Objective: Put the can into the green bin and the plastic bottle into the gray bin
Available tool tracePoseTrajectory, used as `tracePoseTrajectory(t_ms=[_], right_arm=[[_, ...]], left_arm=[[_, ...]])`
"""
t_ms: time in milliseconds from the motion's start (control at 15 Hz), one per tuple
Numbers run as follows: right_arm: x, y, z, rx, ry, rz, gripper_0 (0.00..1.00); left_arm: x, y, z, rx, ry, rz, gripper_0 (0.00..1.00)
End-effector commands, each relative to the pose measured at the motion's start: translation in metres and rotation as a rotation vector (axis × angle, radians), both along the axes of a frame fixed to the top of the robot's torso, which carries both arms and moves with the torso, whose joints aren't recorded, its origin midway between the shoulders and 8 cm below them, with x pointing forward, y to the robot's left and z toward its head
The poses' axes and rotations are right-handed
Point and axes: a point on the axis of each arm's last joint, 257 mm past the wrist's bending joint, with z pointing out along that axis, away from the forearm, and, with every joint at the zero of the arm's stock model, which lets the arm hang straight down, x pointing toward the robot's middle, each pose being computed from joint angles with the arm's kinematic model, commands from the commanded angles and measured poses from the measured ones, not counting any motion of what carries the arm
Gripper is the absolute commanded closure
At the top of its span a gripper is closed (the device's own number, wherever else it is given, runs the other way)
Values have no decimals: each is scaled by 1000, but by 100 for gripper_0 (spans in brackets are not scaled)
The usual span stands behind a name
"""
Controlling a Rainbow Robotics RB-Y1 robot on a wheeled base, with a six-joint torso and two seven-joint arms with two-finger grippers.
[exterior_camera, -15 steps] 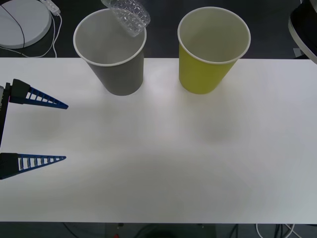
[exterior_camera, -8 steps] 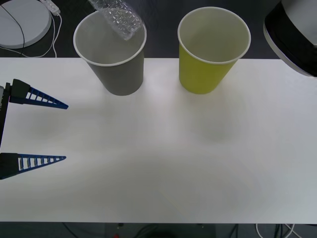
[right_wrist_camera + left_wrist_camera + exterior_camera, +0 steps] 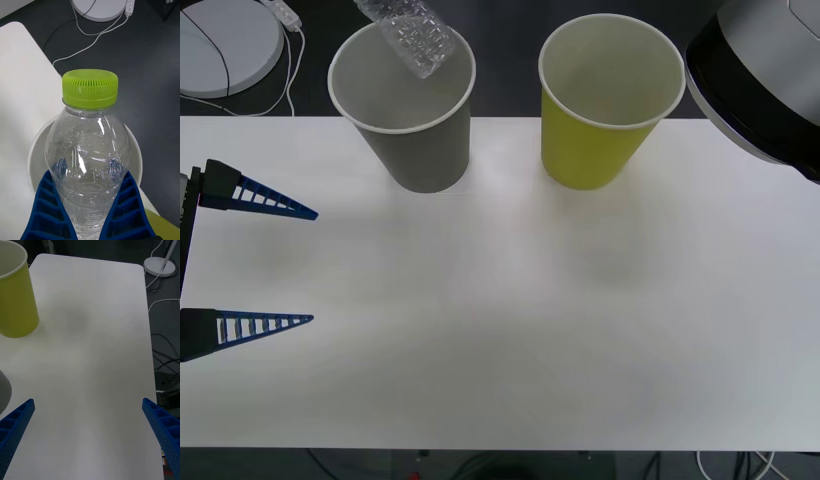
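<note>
Clear, crinkly plastic bottle, yellow-green cap.

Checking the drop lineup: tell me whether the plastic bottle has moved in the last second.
Yes. The plastic bottle has shifted toward the robot's left across the gray bin's rim, held by the right gripper.

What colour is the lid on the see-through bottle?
Yellow-green. The plastic bottle has a ribbed screw cap, clearest in the right wrist view.

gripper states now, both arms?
Left tool: open, empty, parked at the table's left edge.
Right tool: shut on the plastic bottle, above the gray bin.
</note>
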Motion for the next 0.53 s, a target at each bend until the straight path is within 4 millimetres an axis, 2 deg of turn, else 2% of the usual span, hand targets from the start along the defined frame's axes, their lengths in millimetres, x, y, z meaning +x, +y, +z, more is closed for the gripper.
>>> tracePoseTrajectory(t_ms=[67,467,533], right_arm=[[3,-1,1,8,-8,-4,100],[5,-1,-3,-2,-10,-6,100],[5,-2,-3,-5,-12,-8,88]], left_arm=[[0,0,0,0,0,0,0],[0,0,0,0,0,0,0],[0,0,0,0,0,0,0]])
